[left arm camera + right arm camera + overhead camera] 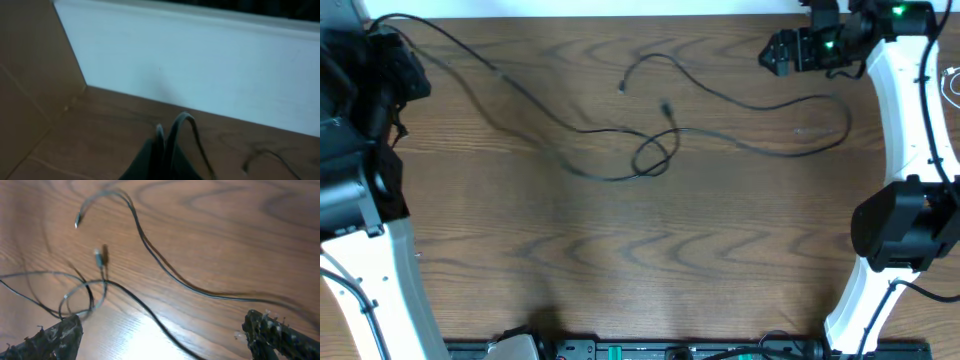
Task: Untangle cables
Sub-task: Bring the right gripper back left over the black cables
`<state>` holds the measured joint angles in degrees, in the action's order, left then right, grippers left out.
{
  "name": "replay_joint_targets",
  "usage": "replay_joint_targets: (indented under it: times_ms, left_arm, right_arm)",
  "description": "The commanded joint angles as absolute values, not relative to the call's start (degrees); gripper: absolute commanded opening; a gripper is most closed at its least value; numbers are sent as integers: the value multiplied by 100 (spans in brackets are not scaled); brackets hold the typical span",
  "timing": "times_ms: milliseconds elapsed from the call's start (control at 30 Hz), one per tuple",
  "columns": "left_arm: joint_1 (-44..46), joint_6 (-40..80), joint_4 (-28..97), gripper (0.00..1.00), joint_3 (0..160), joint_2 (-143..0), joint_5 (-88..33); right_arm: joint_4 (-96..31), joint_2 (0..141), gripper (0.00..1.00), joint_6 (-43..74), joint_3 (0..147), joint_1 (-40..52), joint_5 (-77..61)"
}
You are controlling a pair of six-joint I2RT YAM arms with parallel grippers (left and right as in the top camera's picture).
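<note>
Big table [620, 270] here, brown wood with long swirling grain and a smooth, slightly glossy top. The black cables [750, 105] sprawl over its far half, thin and limp, and they cross in a small round loop [655, 155] near the middle. Two stubby plug ends [666, 107] lie just beyond it. In the far-left corner the left gripper [162, 137] is pinched tight on one black cable [186, 119], which arches out of it. The right gripper [162, 322] hangs over the far-right stretch, its rough dark pads [55, 337] spread wide and holding nothing.
</note>
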<state>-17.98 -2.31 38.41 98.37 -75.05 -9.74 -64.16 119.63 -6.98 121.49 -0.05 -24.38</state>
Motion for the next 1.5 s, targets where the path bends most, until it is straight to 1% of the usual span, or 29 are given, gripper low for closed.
replay_joint_targets:
  times_ms: [0, 300, 467, 600, 833, 867, 900, 933, 1000, 1133, 1267, 1367, 1433, 1467]
  left_arm:
    - [-1835, -141, 4097, 8, 10022, -7618, -1378]
    - [-1299, 67, 5446, 7, 10018, -8097, -1396]
    - [-917, 355, 6031, 7, 9859, -8521, -1393]
    - [-860, 593, 6348, 8, 9835, -8952, -1393]
    - [-794, 849, 6497, 9, 9835, -9557, -1435]
    - [-779, 849, 6512, 15, 9835, -9623, -1455]
    - [-744, 849, 6528, 17, 9835, -9688, -1459]
    - [-705, 849, 6543, 23, 9835, -9747, -1459]
    - [-626, 849, 6571, 31, 9835, -9861, -1457]
    - [-493, 847, 6556, 41, 9835, -9968, -1457]
    - [-451, 849, 6549, 43, 9835, -9979, -1457]
    - [-451, 849, 6556, 44, 9835, -9979, -1457]
    - [-451, 849, 6554, 44, 9835, -9979, -1457]
    - [-451, 849, 6554, 44, 9835, -9979, -1457]
  right_arm:
    - [-6462, 12001, 99, -799, 12182, 193, -2392]
    - [-6541, 12003, 99, -773, 12092, 495, -2390]
    - [-6539, 12011, 99, -366, 11933, 567, -2346]
    - [-6539, 12011, 99, -215, 11712, 652, -2351]
    - [-6445, 12011, 99, -215, 11179, 956, -2353]
    - [-6392, 12011, 99, -213, 11089, 1015, -2353]
    - [-6331, 12011, 99, -167, 10984, 1096, -2353]
    - [-6270, 12011, 99, -97, 10901, 1160, -2351]
    - [-6049, 12011, 99, 134, 10656, 1317, -2351]
    - [-5411, 12014, 99, 534, 10221, 1555, -2346]
    - [-4746, 12014, 99, 576, 9845, 1693, -2272]
    - [-4484, 12027, 99, 738, 9640, 1743, -2263]
    - [-4418, 12036, 97, 980, 9522, 1802, -2263]
    - [-4383, 12042, 94, 1133, 9459, 1844, -2263]
